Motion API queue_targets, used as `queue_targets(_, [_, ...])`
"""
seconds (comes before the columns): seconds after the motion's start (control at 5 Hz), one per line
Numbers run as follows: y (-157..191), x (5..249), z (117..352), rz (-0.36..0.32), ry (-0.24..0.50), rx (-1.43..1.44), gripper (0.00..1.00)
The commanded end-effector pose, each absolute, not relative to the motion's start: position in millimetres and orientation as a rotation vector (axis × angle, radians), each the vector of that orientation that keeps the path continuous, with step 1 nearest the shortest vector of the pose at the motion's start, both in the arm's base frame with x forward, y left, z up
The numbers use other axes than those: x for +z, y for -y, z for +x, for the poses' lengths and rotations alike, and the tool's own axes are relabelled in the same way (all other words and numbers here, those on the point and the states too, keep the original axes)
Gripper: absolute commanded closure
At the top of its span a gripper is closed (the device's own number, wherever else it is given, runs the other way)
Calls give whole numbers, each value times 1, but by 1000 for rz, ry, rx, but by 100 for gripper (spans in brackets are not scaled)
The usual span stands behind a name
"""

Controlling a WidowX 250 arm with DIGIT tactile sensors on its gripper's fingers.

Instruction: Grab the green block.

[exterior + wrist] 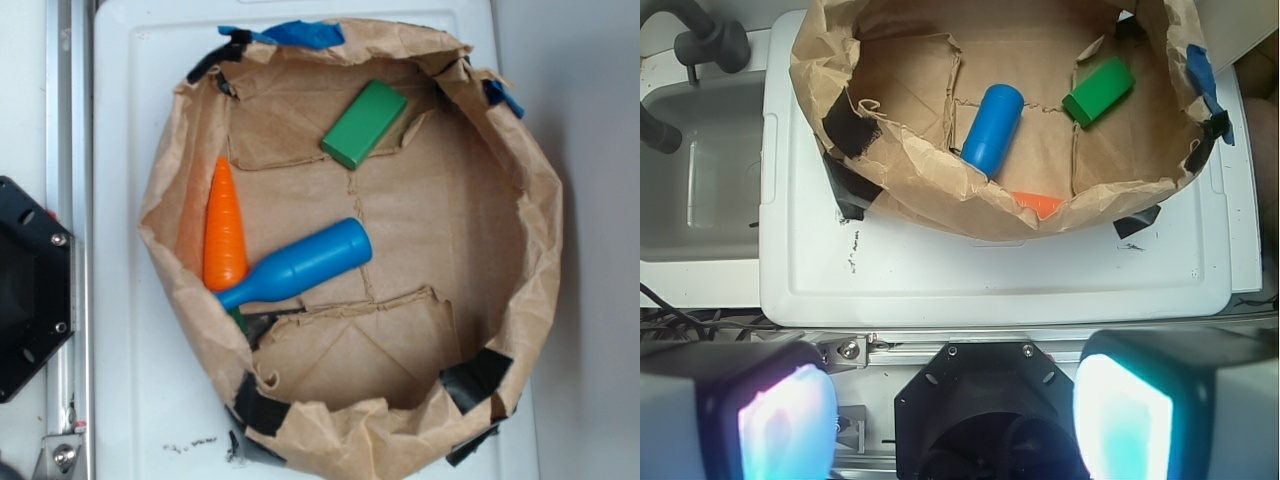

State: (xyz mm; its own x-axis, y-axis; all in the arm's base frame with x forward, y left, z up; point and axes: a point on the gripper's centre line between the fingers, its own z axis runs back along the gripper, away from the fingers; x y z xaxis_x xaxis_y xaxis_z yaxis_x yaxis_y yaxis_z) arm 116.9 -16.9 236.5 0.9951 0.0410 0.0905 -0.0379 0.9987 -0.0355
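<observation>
The green block (364,123) lies flat inside a brown paper bag basket (540,230), near its far rim. It also shows in the wrist view (1098,92) at the upper right of the bag. A blue bottle toy (298,264) and an orange carrot (224,228) lie at the bag's left side. In the wrist view the bottle (992,128) shows only in part and the carrot (1038,203) only as a tip behind the bag's rim. My gripper (954,420) is open and empty, well back from the bag, above the robot's black base (980,410). The gripper is not in the exterior view.
The bag stands on a white tray-like board (990,280). A grey sink (700,170) with a dark tap (705,40) lies left of it. A metal rail (65,200) and the black robot base (30,290) sit at the exterior view's left.
</observation>
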Motion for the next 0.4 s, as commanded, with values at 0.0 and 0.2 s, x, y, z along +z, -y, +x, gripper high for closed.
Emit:
queue_targets(0.0, [17,236,117,-34,91,40,0])
queue_targets(0.2, [11,229,167,-47,154,280,0])
